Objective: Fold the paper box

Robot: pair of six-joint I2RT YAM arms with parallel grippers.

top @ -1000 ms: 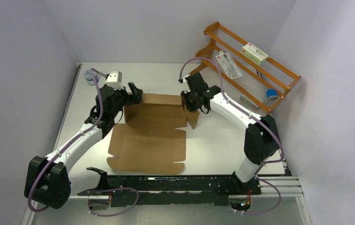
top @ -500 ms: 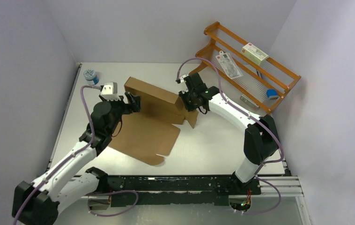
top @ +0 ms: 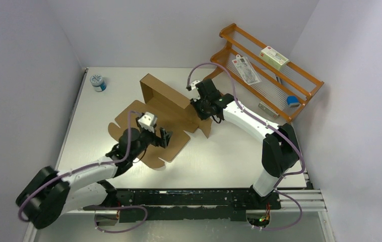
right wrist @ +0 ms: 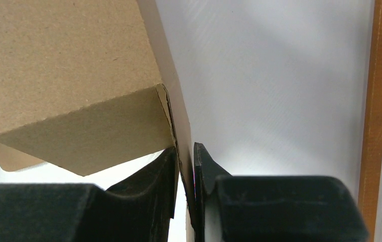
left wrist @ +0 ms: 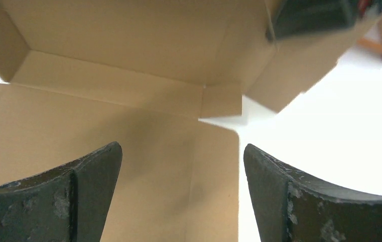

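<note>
Rotated, rear wall raised: paper box [top: 171,108], pinched at 2 o'clock by right gripper [top: 199,114] as anchor; left gripper [top: 165,137] spread wide above.

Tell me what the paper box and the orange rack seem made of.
The paper box looks like plain brown cardboard, matte, with a fibrous speckled face and crisp creases; likely corrugated. The rack looks like wood with a glossy orange-brown varnish, though painted metal cannot be excluded.
</note>
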